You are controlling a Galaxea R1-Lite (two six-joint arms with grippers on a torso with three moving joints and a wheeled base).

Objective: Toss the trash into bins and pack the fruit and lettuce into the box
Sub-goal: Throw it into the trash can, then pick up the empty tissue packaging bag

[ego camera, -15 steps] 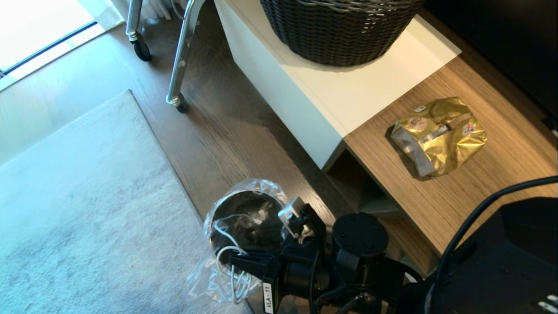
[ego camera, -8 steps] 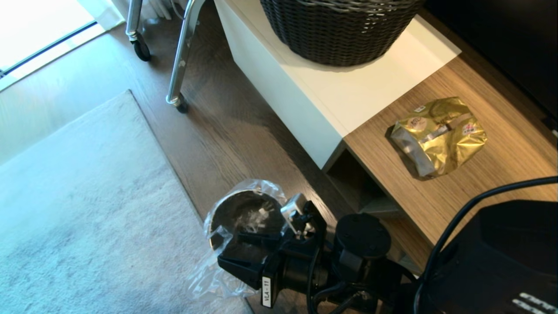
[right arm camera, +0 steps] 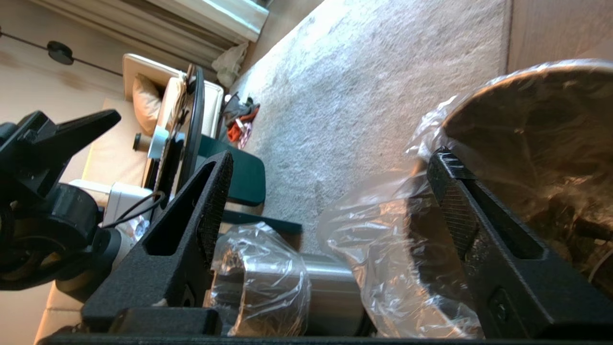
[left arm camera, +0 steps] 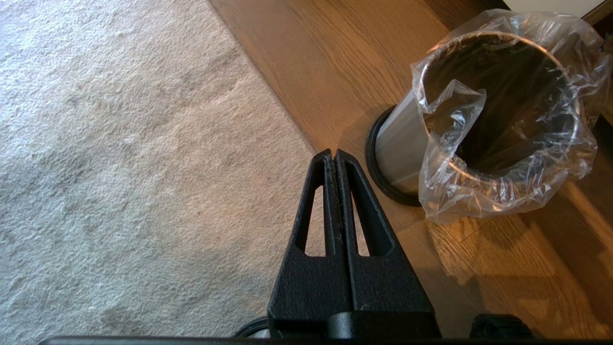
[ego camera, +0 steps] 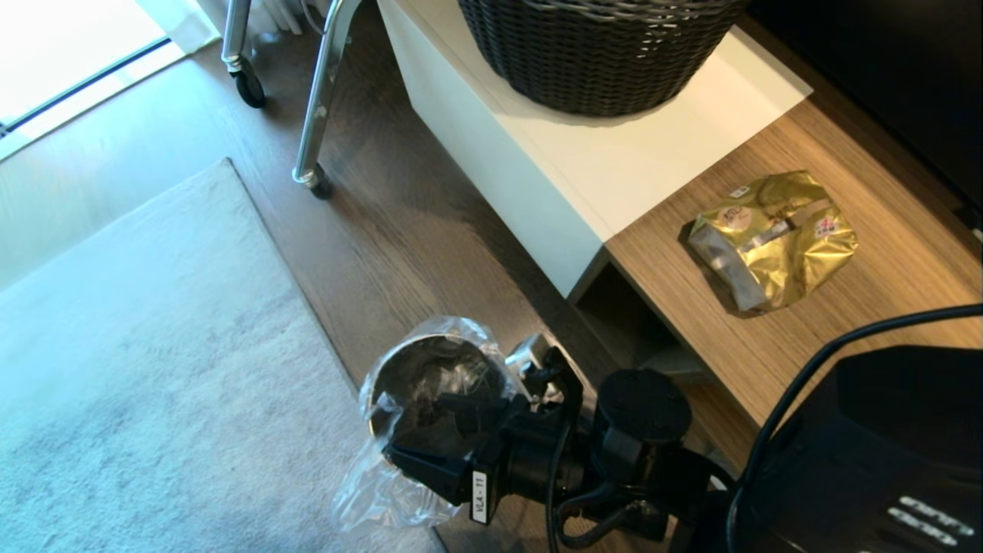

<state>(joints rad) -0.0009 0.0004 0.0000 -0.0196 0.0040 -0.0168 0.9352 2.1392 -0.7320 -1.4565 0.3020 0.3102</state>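
Hovering right gripper, fingers spread and empty, over brushed-steel cylindrical bin with clear liner; crinkled gold snack wrapper on wooden shelf beyond, unbinned; left gripper pressed together.

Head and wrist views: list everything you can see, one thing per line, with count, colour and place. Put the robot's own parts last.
bins: two, steel with clear liner bags, on the wood floor at the rug's edge; the second shows in the right wrist view.
snack wrapper: one, shiny gold, lying on the low wooden shelf.
basket: one, dark woven, standing on the white cabinet.
white cabinet: one, beside the wooden shelf.
wooden shelf: one, brown, right of the bin.
rug: one, pale grey, left of the bin.
metal legs on wheels: two, silver, on the floor at the back.
right gripper: one, black, open, over the bin's mouth, nothing between its fingers.
left gripper: one, black, shut, empty, above the rug's edge beside a bin.
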